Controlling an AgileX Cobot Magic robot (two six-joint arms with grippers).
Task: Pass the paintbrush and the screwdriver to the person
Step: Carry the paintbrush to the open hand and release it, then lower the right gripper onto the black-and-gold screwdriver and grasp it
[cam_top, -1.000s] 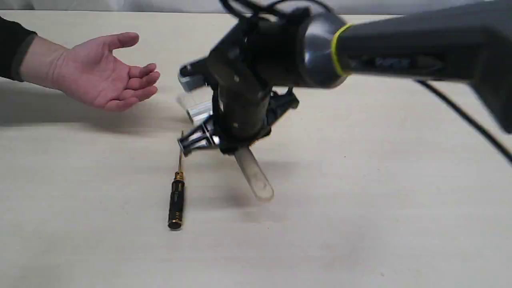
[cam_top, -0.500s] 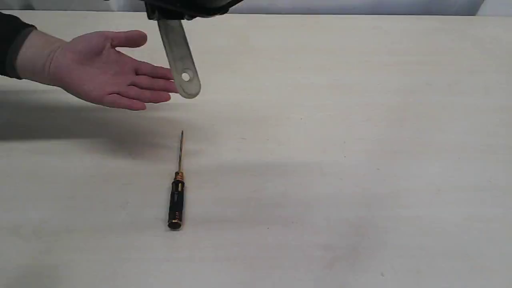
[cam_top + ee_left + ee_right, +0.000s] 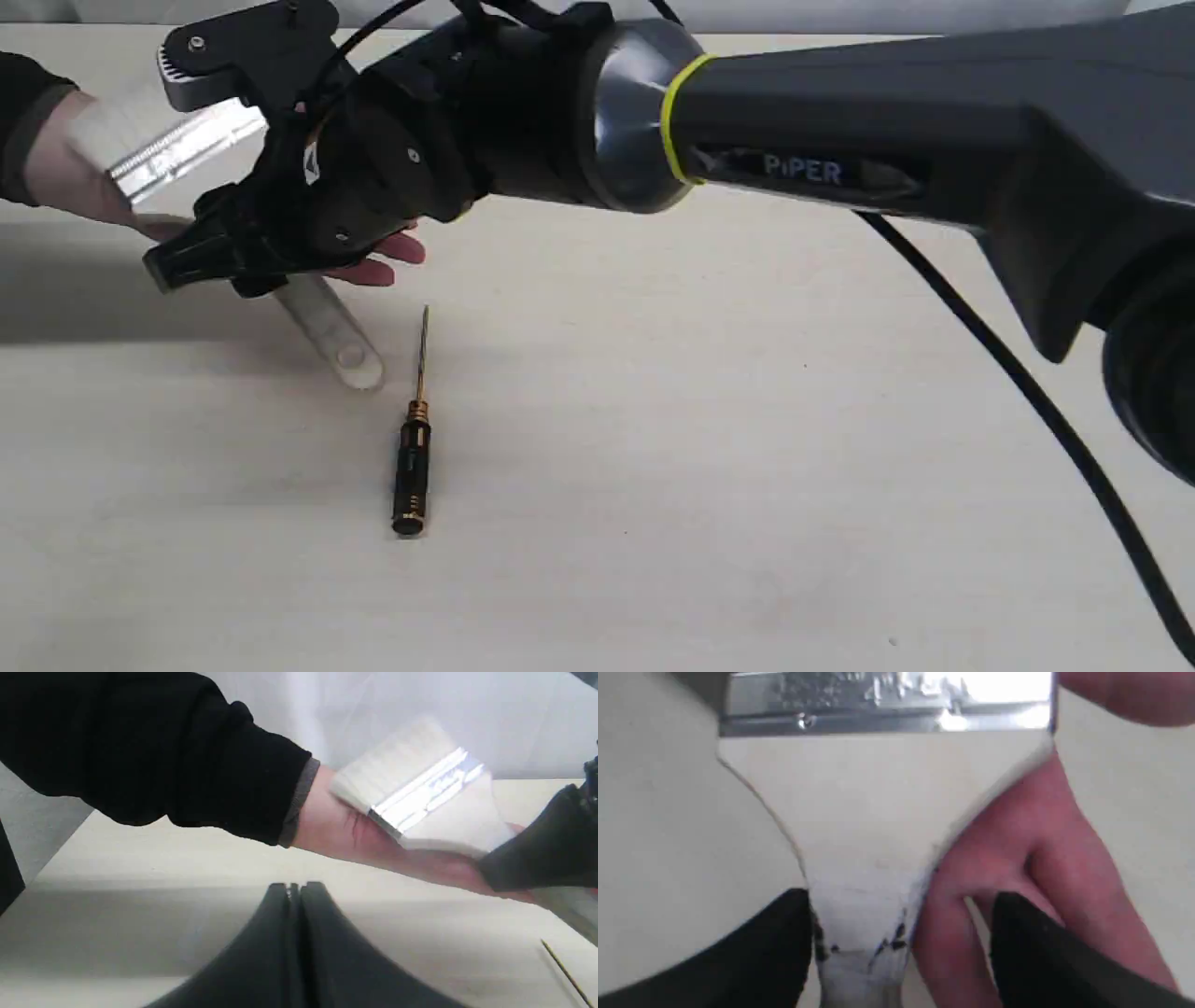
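Observation:
The paintbrush [image 3: 177, 154] lies across the person's open palm [image 3: 79, 177], bristles over the wrist and handle end sticking out past the fingers above the table. My right gripper [image 3: 161, 166] reaches across from the right and stands open around it. In the right wrist view one finger sits beside the handle [image 3: 878, 812] and the other is apart, with the person's fingers [image 3: 1031, 849] between. The screwdriver [image 3: 412, 467] lies on the table, shaft pointing towards the hand. My left gripper [image 3: 294, 891] is shut and holds nothing, low in front of the person's forearm [image 3: 355, 835] and brush [image 3: 420, 793].
The right arm's long black body [image 3: 840, 140] spans the upper scene, and its cable [image 3: 1027, 401] hangs over the right of the pale table [image 3: 700, 513]. The person's dark sleeve [image 3: 140, 751] is at the far left. The screwdriver tip [image 3: 560, 966] shows in the left wrist view.
The right arm has carried the brush left and up onto the person's palm. Its jaws, shut on the handle before, now stand apart. The screwdriver has not moved.

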